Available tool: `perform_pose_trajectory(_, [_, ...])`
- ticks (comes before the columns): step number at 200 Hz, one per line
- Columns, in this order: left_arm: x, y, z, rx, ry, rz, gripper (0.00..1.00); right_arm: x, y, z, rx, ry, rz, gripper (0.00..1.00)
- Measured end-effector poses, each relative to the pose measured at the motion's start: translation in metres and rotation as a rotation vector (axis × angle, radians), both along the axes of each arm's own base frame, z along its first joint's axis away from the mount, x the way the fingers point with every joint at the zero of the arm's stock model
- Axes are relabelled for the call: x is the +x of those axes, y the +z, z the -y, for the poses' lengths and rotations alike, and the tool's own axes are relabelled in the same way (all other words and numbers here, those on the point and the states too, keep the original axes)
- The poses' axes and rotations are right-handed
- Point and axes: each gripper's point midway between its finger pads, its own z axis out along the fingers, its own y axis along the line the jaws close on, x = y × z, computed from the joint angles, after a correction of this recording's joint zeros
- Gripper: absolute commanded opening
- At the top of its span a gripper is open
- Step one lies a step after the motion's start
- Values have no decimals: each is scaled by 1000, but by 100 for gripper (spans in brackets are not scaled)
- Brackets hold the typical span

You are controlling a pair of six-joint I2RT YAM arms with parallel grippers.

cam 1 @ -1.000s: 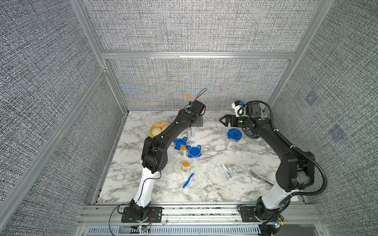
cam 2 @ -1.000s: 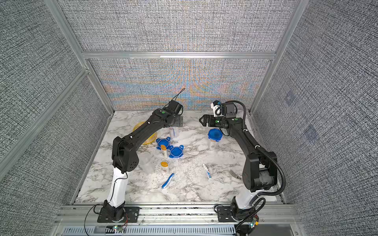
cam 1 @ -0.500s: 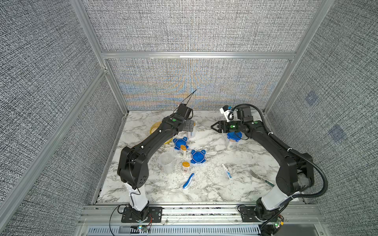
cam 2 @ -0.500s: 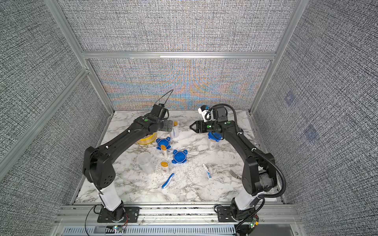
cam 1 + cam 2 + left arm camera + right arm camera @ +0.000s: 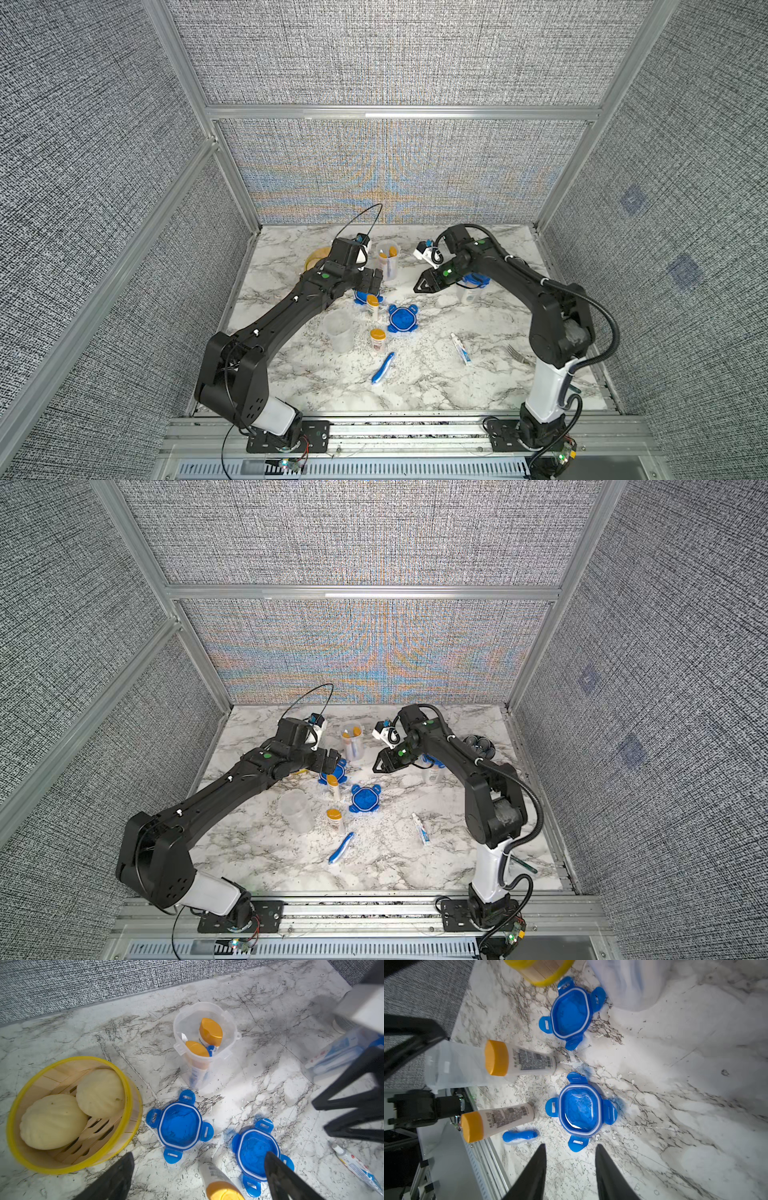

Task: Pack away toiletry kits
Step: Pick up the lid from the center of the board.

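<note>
Your left gripper [image 5: 376,283] has its jaws spread wide with nothing in them. In its wrist view the fingers [image 5: 116,1178] stand either side of the rear bottle [image 5: 214,1174], well clear of it. Your right gripper [image 5: 420,286] has its jaws about half parted and is also empty, as its wrist view shows.

Nearest you on the marble table [image 5: 415,390], a blue-white toothbrush [image 5: 383,368] lies flat. A toothpaste tube [image 5: 460,349] lies well off toward your right arm, and a fork [image 5: 516,355] lies past the tube, close by that arm.

Just behind the toothbrush the front bottle [image 5: 377,340] stands upright with its orange cap on top. Beside it, toward your left arm, an empty jar [image 5: 338,330] stands open.

Next back, a loose lid [image 5: 402,319] lies with its white seal ring showing. The rear bottle stands between it and a second lid [image 5: 179,1126], which lies the same way up under the left gripper.

Under your right arm a capped jar [image 5: 468,296] stands with blue and white kit pieces visible through its wall. Further back, the open jar [image 5: 186,1020] stands upright and holds two orange-capped bottles and something blue.

Farthest off, the yellow steamer [image 5: 118,1145] holds two buns [image 5: 99,1093] and sits behind your left arm. A dark bowl [image 5: 480,744] sits behind your right arm.
</note>
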Motion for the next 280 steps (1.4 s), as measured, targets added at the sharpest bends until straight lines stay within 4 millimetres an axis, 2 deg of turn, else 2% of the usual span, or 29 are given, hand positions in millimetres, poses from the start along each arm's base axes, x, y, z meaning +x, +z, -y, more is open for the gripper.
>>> perform_pose_trajectory(35, [-2,-2,1,-1,-32,1,96,1,-36,8,-117,19,-72,38])
perform_pose_trajectory(105, [-8,-5,3,0,-85,32,96,-1,-71,10,-190,40,-139,32])
perform_pose_trajectory(183, [-14,-5,1,-7,-86,44,96,1,-92,2,-193,30,-167,31])
perform_pose_trajectory(230, [-14,-5,1,-9,-87,44,96,4,-102,0,-190,17,-178,27])
perform_pose_trajectory(280, [-14,-4,2,-16,-89,45,95,3,-98,-4,-150,11,-177,6])
